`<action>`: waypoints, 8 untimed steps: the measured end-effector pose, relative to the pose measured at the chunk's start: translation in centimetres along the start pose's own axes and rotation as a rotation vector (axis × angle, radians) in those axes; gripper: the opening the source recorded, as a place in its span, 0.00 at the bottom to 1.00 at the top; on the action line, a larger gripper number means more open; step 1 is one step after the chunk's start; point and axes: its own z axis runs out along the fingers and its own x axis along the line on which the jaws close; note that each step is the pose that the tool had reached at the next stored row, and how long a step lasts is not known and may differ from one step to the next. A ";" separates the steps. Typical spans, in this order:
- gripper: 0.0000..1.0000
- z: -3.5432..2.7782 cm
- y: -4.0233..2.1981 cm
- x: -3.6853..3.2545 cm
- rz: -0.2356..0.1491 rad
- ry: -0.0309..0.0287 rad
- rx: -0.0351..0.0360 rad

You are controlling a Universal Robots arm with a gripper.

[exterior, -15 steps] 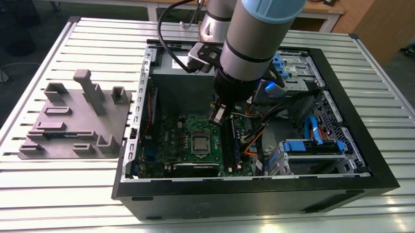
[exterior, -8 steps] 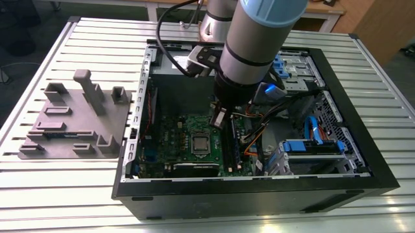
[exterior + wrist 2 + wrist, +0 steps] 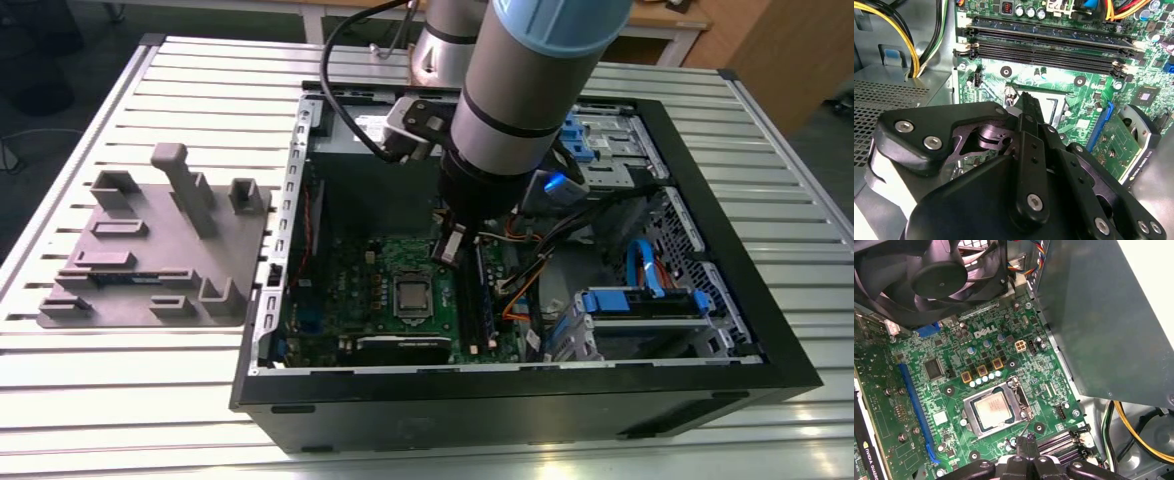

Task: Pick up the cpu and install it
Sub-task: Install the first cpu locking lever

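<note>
Over the green motherboard (image 3: 954,385) inside the open computer case (image 3: 534,400), my gripper (image 3: 1025,441) hangs with fingertips pressed together, gripping nothing I can see, the cpu (image 3: 994,406) already lying flat in its socket frame (image 3: 1021,400) just beyond the fingertips, memory slots (image 3: 1049,47) beside it.

White logo lettering was printed on the green motherboard (image 3: 1019,330), between the fan (image 3: 939,275) and the socket. White lettering ran along the edge of the expansion card (image 3: 868,460) in both wrist views, cut off by the frame. The cpu (image 3: 995,407) top bore faint marks, possibly print, too dim to make out.
</note>
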 end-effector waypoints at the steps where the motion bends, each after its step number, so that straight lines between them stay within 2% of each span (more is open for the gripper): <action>1: 0.10 0.00 0.00 0.00 0.000 -0.0001 0.0000; 8: 0.10 0.00 0.01 0.00 0.000 0.0000 0.0000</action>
